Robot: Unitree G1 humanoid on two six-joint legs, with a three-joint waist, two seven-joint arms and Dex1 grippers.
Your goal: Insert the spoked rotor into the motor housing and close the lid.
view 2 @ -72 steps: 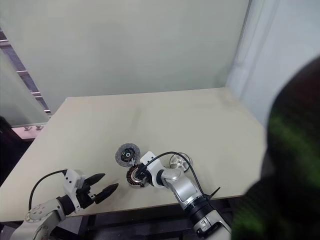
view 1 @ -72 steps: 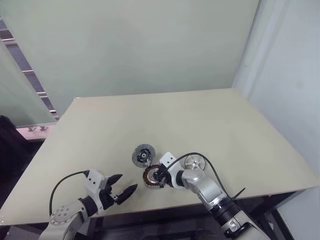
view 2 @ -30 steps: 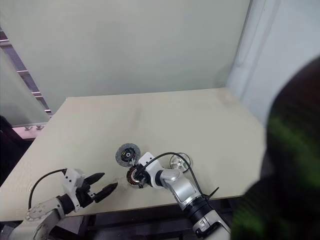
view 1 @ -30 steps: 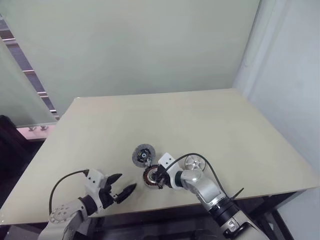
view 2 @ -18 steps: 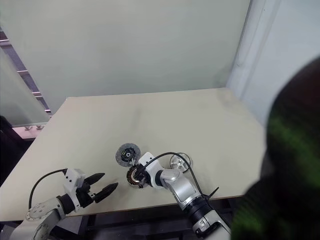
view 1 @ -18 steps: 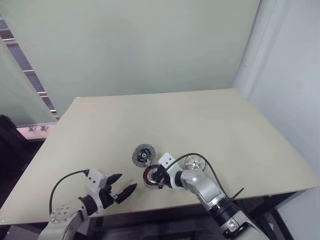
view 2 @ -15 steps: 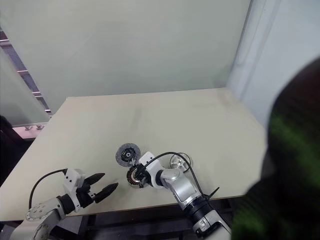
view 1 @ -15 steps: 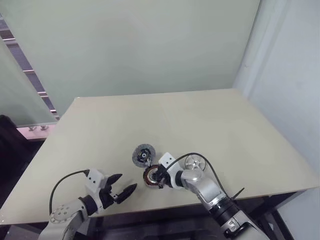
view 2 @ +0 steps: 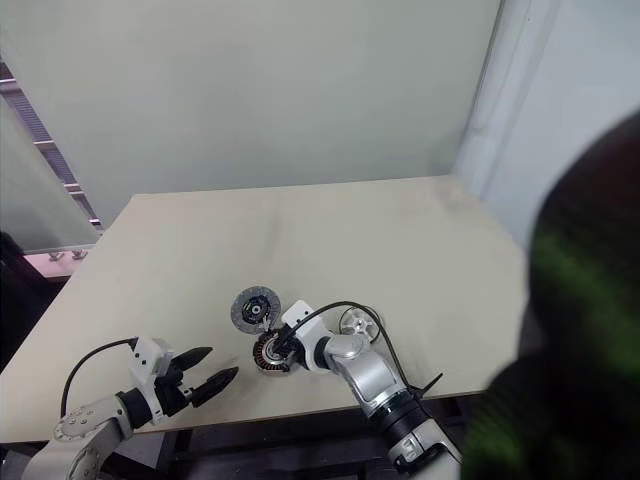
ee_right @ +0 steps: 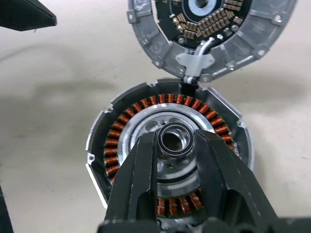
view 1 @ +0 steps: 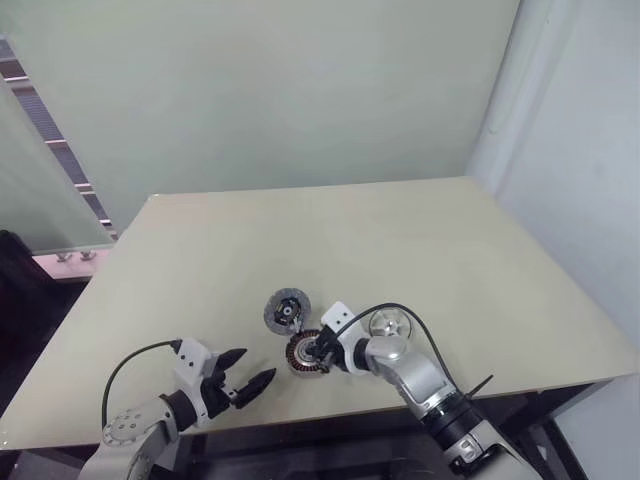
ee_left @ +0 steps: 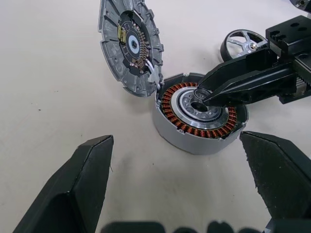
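The motor housing [ee_right: 167, 160], a round grey puck with a ring of copper-orange windings around a silvery centre, sat on the pale beige table [view 1: 420, 250] near its front edge. The lid [ee_left: 130, 46], a dark grey ribbed disc with a black-and-white hub, leaned open against the housing's far side, joined to it by a small bracket. The spoked rotor [ee_left: 241, 40], a shiny silver wheel, lay just to the right of the housing.

A plain pale green wall [view 1: 300, 90] stood behind the table.

The right wrist view showed the right gripper [ee_right: 176, 145] narrowly closed on a small metal ring [ee_right: 175, 139] over the housing's centre. In the head views the left gripper [view 1: 247, 379] stood wide open and empty, left of the housing.
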